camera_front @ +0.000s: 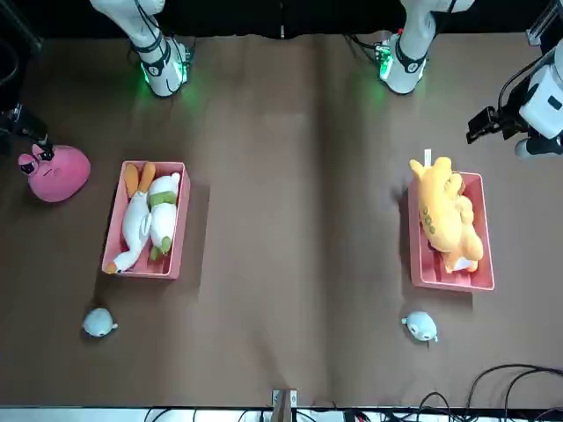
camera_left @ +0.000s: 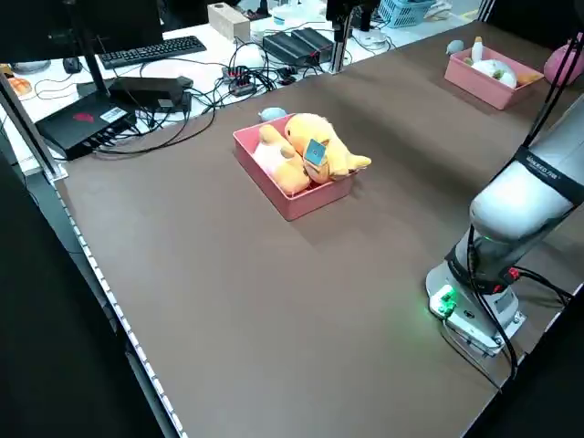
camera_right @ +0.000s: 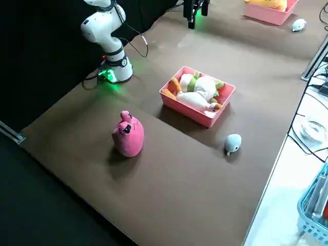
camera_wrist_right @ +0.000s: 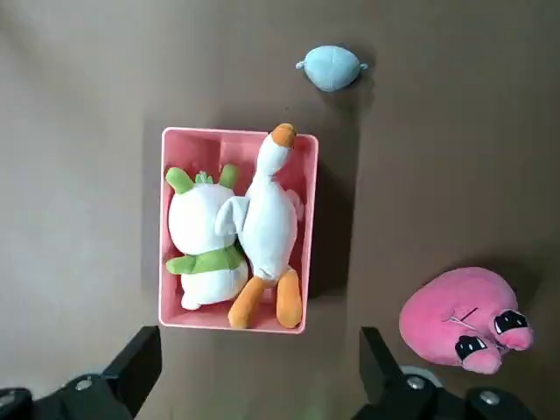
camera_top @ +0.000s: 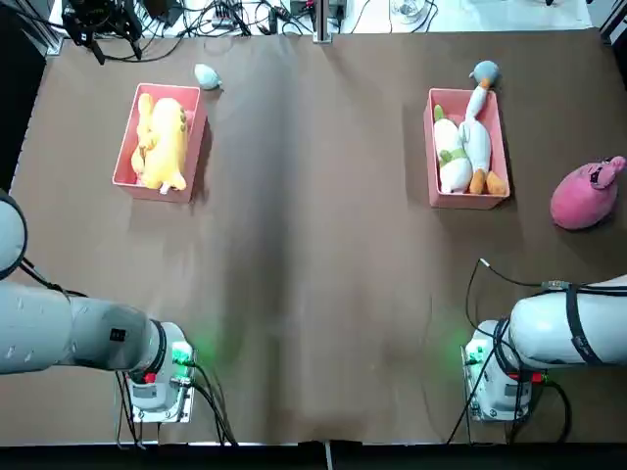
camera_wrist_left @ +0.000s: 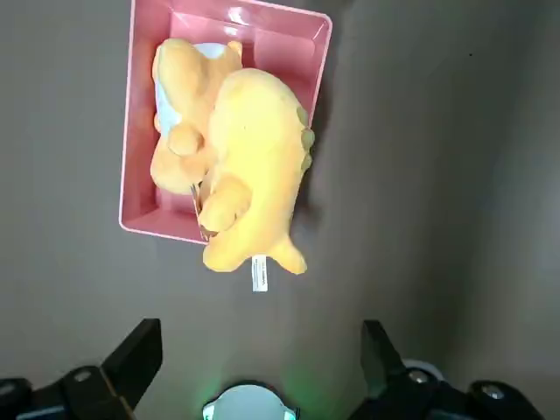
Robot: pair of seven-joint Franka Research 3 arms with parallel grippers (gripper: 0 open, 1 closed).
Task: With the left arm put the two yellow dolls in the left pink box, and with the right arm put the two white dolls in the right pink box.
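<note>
Yellow dolls (camera_wrist_left: 256,149): both in the left box (camera_wrist_left: 304,35), lying side by side. The bigger one leans over the rim at one end, its tail end and white tag (camera_wrist_left: 259,273) outside the wall; the smaller lies lower, against the opposite side.

White dolls (camera_wrist_right: 269,229): both in the right box (camera_wrist_right: 159,262), side by side. One has a green scarf (camera_wrist_right: 208,261); the other is long-necked with orange feet, its head at the rim at one end, feet near the other.

Left gripper (camera_wrist_left: 261,343): released, fingers wide apart, nothing between them; raised, well clear of its box. Right gripper (camera_wrist_right: 261,350): likewise released and empty, raised, apart from its box and dolls.

Step in hand: placing looks finished for both arms, all four dolls boxed. What remains is probably only parking the arms.

Next move: withdraw each arm without dipping over the boxes. No further grasp seems called for. If a tidier fit is wanted, a light nudge inward on the bigger yellow doll would do; it looks soft and should give. Risk: catching its overhanging end could tip it out or drag the box.

Pink toy (camera_wrist_right: 464,319) and two small blue toys (camera_front: 98,322) (camera_front: 420,326) lie outside the boxes on the table (camera_top: 323,294). Not named in the task; best left alone.
</note>
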